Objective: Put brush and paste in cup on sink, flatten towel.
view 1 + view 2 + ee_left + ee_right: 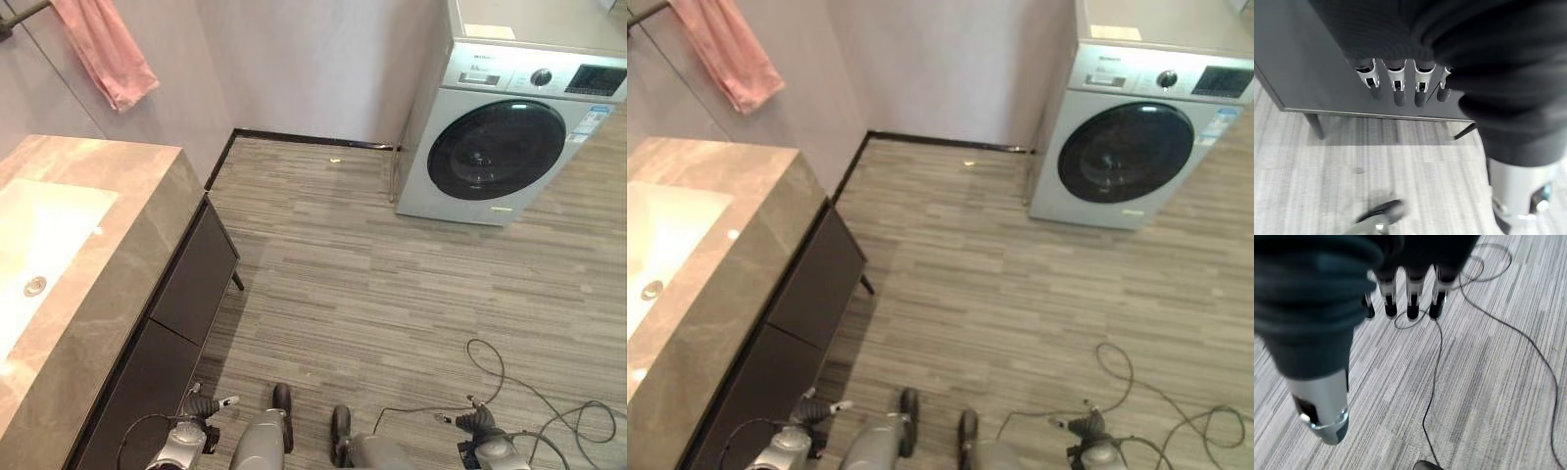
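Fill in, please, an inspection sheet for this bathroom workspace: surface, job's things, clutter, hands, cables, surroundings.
Surface: marble countertop with white sink, drain visible; dark cabinet below.
Job's things: pink towel hangs bunched on a wall rail; brush, paste and cup: nothing seen.
Clutter: nothing seen on the countertop.
Hands: left hand low beside the cabinet, fingers straight, holding nothing; right hand low over the floor, fingers straight, holding nothing.
Cables: a dark cable lies looped on the floor by the right hand.
Surroundings: washing machine against the far wall, door closed; striped grey floor.
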Tool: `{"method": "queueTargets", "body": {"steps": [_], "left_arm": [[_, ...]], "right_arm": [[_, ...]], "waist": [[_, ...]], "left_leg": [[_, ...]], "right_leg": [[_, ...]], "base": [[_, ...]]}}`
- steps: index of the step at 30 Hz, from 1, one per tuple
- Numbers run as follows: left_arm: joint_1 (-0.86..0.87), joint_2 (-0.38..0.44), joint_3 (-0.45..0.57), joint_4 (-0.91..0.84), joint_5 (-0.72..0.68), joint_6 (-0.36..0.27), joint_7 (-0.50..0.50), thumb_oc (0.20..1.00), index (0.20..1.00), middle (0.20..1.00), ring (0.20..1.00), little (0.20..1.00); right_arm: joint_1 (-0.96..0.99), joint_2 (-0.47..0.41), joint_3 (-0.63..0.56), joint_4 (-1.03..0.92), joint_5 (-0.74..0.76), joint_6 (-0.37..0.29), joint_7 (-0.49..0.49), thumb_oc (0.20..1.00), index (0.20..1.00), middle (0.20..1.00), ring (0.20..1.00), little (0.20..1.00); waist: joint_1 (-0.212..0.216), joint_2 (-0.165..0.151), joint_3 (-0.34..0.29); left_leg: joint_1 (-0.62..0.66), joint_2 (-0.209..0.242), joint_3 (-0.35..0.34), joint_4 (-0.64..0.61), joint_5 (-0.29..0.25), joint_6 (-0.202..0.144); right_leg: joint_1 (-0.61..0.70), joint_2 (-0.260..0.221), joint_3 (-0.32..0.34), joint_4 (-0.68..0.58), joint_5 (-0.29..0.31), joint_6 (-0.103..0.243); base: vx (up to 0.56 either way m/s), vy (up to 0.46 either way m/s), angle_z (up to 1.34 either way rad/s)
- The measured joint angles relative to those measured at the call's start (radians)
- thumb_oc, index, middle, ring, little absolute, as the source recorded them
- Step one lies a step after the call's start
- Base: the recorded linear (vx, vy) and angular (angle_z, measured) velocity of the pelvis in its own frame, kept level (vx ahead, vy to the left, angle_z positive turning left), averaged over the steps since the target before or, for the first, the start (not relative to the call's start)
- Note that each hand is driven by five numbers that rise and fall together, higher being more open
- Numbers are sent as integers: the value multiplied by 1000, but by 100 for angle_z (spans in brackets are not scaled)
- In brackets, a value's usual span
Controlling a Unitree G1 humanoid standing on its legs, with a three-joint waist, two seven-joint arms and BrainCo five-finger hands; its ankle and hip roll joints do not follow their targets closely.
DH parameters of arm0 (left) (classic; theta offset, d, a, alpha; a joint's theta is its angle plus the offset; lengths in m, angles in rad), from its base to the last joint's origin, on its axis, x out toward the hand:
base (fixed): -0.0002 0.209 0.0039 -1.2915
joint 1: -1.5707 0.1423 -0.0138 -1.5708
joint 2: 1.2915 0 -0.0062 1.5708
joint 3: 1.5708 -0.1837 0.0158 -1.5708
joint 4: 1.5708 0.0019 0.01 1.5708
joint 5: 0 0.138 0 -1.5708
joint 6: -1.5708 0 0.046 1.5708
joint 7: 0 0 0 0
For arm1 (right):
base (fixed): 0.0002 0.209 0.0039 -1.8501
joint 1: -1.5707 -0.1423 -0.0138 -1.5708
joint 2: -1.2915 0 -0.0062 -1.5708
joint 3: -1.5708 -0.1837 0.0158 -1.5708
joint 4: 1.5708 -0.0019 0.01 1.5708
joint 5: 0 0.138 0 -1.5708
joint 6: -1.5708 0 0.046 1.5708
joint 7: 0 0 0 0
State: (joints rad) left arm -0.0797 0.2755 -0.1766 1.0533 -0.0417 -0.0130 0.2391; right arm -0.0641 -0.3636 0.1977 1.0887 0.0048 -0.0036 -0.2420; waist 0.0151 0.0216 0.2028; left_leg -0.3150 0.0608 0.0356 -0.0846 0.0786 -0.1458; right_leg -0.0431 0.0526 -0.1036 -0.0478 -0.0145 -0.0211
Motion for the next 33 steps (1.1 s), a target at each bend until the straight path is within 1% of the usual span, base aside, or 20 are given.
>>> {"method": "queueTargets", "body": {"steps": [3,6,8,9,10,11,13,16,18,20,22,23,24,26,27,28,30,31,32,33], "left_arm": [[2,-24,-2,26,0,1,8,1000,1000,1000,1000,1000],[10,-13,-1,26,0,1,14,1000,1000,1000,1000,1000],[3,-4,-1,21,0,0,15,1000,1000,1000,1000,1000],[1,0,-2,24,0,-1,14,1000,1000,1000,1000,1000],[29,-2,-3,6,1,-2,14,1000,1000,1000,1000,1000],[25,4,-3,6,1,0,13,1000,1000,1000,1000,1000],[31,2,-2,-17,1,1,11,1000,1000,1000,1000,1000],[39,26,-13,-57,3,-4,12,1000,1000,1000,1000,1000],[28,49,-11,-49,3,5,12,1000,1000,1000,1000,1000],[26,35,1,-48,3,4,0,1000,1000,1000,1000,1000],[10,28,1,-15,5,9,-6,1000,1000,1000,1000,1000],[-1,27,-4,-18,6,9,-7,1000,1000,1000,1000,1000],[6,21,2,-13,13,7,-7,1000,1000,1000,1000,1000],[0,17,-3,-8,17,6,-8,1000,1000,1000,1000,1000],[8,15,-5,-7,20,6,-8,1000,1000,1000,1000,1000],[4,-1,-7,-4,22,7,-8,1000,1000,1000,1000,1000],[2,-25,-12,-9,22,7,-8,1000,1000,1000,1000,1000],[3,-33,-23,-9,23,6,-8,1000,1000,1000,1000,1000],[2,-38,-24,-9,23,5,-8,1000,1000,1000,1000,1000],[1,-40,-24,-9,23,4,-8,1000,1000,1000,1000,1000]], "right_arm": [[-8,10,22,34,-1,0,3,1000,1000,1000,1000,1000],[0,9,28,32,-1,-1,3,1000,1000,1000,1000,1000],[19,16,27,45,-1,5,4,1000,1000,1000,1000,1000],[35,17,23,34,-1,5,5,1000,1000,1000,1000,1000],[60,6,17,22,-2,7,6,1000,1000,1000,1000,1000],[59,7,22,3,-4,8,6,1000,1000,1000,1000,1000],[67,3,3,-98,-11,5,4,1000,1000,1000,1000,1000],[74,8,10,-138,-11,5,7,1000,1000,1000,1000,1000],[55,10,0,-170,-19,-4,4,1000,1000,1000,1000,1000],[64,13,3,-169,-19,2,8,1000,1000,1000,1000,1000],[66,17,1,-165,-18,1,5,1000,1000,1000,1000,1000],[82,16,0,-160,-18,5,5,1000,1000,1000,1000,1000],[97,12,-1,-157,-19,7,5,1000,1000,1000,1000,1000],[102,15,-19,-142,-19,9,4,1000,1000,1000,1000,1000],[98,12,-20,-136,-19,8,4,1000,1000,1000,1000,1000],[107,6,-38,-134,-20,9,3,1000,1000,1000,1000,1000],[92,-3,-39,-121,-20,8,4,1000,1000,1000,1000,1000],[86,-3,-39,-114,-20,8,4,1000,1000,1000,1000,1000],[73,-7,-39,-116,-20,7,5,1000,1000,1000,1000,1000],[46,-6,-38,-96,-20,3,3,1000,1000,1000,1000,1000]], "waist": [[29,20,9],[38,13,-18],[37,-8,-41],[38,-20,-62],[37,-21,-88],[23,-35,-88],[4,-33,-77],[-1,-9,-79],[-27,33,-41],[-29,30,-33],[-61,0,-22],[-70,-14,-16],[-79,-1,-30],[-102,3,-46],[-105,1,-49],[-119,1,-57],[-134,37,-61],[-139,47,-67],[-132,48,-68],[-128,50,-69]], "left_leg": [[-9,30,74,12,43,3],[-10,19,55,184,40,12],[3,-17,29,258,3,77],[9,-45,35,271,-15,104],[96,-61,55,209,-38,190],[149,-102,61,184,-78,213],[180,-135,52,196,-100,243],[223,-175,39,230,-186,299],[290,-175,-2,190,-183,277],[363,-187,-20,131,-216,234],[407,-205,-48,135,-229,251],[447,-207,-53,128,-242,234],[467,-192,-76,116,-275,191],[523,-170,-91,91,-296,188],[552,-165,-86,82,-300,186],[596,-145,-134,101,-335,150],[612,-103,-163,138,-320,124],[616,-90,-163,180,-303,94],[606,-89,-165,237,-296,78],[588,-83,-163,319,-257,42]], "right_leg": [[63,20,6,-47,3,-9],[74,17,7,-17,1,-46],[23,-10,11,108,-69,-48],[-1,-30,10,152,-117,-26],[-33,-51,14,328,-179,51],[-117,-92,22,558,-209,99],[-314,-176,29,962,-171,122],[-407,-184,77,1006,-142,135],[-429,-122,17,763,-162,103],[-449,-106,-93,457,-111,77],[-443,-86,-35,213,-42,112],[-459,-93,-39,223,-12,78],[-457,-84,-42,198,6,83],[-431,-77,-27,108,19,101],[-431,-82,1,124,19,101],[-401,-81,36,194,82,105],[-387,-50,39,257,112,83],[-369,-34,35,287,114,41],[-343,-20,33,303,98,-37],[-314,-15,16,306,72,-35]], "base": [[491,145,-44],[428,178,-43],[414,234,-12],[530,331,-10],[483,387,-4],[499,428,-16],[379,282,24],[406,151,28],[544,53,37],[482,-51,32],[530,-44,67],[512,-34,81],[354,-22,87],[472,-57,72],[598,-123,68],[496,-147,71],[469,-171,69],[285,-130,41],[424,-214,19],[317,-240,25]]}}
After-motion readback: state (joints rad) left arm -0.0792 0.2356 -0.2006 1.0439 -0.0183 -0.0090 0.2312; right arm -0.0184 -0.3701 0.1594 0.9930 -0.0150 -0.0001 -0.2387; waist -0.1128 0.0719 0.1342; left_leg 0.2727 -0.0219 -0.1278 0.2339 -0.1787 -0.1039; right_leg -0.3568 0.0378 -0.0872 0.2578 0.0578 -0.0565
